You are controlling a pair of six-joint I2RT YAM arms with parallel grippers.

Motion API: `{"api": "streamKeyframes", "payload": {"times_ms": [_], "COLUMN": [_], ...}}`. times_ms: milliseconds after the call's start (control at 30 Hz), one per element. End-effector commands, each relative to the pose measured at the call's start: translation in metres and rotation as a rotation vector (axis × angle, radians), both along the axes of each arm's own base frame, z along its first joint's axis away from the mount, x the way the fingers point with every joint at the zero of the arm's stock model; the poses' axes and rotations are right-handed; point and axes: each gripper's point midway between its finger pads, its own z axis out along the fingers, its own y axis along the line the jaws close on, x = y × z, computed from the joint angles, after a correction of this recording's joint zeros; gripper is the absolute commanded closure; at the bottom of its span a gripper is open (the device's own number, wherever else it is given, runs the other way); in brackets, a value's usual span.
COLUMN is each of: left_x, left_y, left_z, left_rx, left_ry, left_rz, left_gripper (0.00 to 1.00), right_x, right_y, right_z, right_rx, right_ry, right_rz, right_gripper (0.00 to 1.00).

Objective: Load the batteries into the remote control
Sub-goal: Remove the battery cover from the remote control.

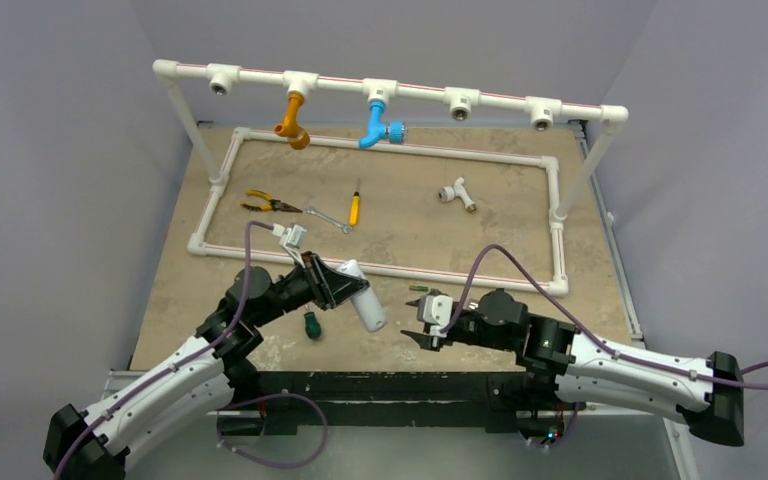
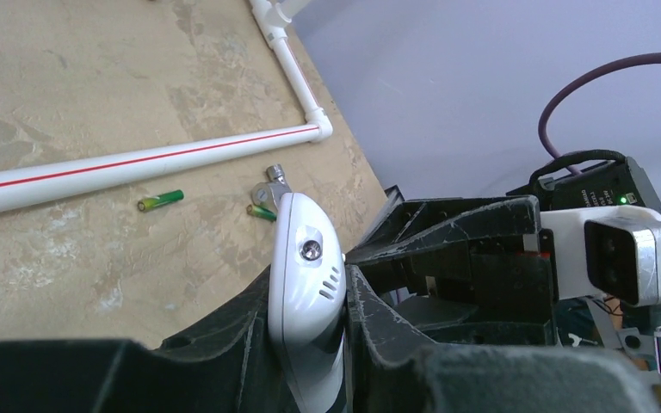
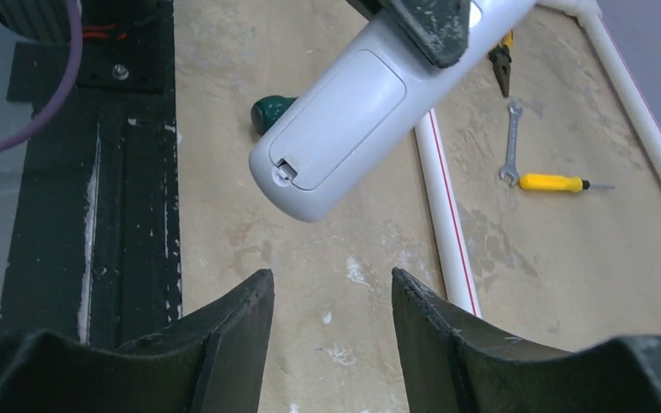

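Left end effector [image 1: 345, 284] clamped on remote control [image 3: 353, 120], lower centre of frame, battery cover [image 3: 344, 116] closed on its back, right end effector [image 3: 331, 297] fingers apart, batteries [image 2: 160, 200] loose on tabletop [image 2: 69, 103].

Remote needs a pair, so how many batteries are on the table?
2. One battery lies alone near the white pipe; the other battery lies beside the metal fitting, near the remote. Others may be hidden.
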Motion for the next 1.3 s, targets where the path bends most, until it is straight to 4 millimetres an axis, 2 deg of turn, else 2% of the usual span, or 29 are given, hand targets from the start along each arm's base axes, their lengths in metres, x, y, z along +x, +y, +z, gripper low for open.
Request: {"api": "streamKeyframes", "payload": {"times_ms": [0, 133, 300, 367, 433, 533, 800, 933, 1267], "left_x": [-0.003, -0.008, -0.009, -0.008, -0.003, -0.004, -0.003, -0.004, -0.004], "left_y": [-0.006, -0.015, -0.017, -0.017, -0.016, -0.020, -0.033, -0.038, -0.039], "left_z": [0.012, 0.010, 0.008, 0.007, -0.003, -0.003, -0.008, -0.005, -0.001], "left_rx": [-0.039, -0.071, -0.089, -0.082, -0.047, -0.054, -0.098, -0.127, -0.139], "left_ry": [-0.063, -0.052, -0.029, -0.015, 0.035, 0.053, 0.141, 0.154, 0.162], "left_rz": [-0.049, -0.107, -0.121, -0.113, -0.085, -0.106, -0.157, -0.188, -0.194], "left_gripper": [1.00, 1.00, 1.00, 1.00, 1.00, 1.00, 1.00, 1.00, 1.00], "right_x": [-0.005, -0.009, -0.015, -0.017, -0.018, -0.018, -0.017, -0.017, -0.022], "right_y": [0.020, 0.024, 0.027, 0.028, 0.028, 0.031, 0.035, 0.035, 0.035], "right_z": [0.029, 0.032, 0.047, 0.053, 0.057, 0.061, 0.054, 0.047, 0.034], "right_rx": [0.059, 0.002, 0.018, 0.030, 0.029, 0.018, -0.042, -0.068, -0.091], "right_ry": [-0.212, -0.278, -0.323, -0.338, -0.350, -0.370, -0.379, -0.372, -0.342], "right_rz": [0.151, 0.219, 0.270, 0.284, 0.301, 0.317, 0.344, 0.354, 0.382], "right_gripper": [0.50, 0.50, 0.51, 0.53, 0.56, 0.58, 0.55, 0.56, 0.55]}}
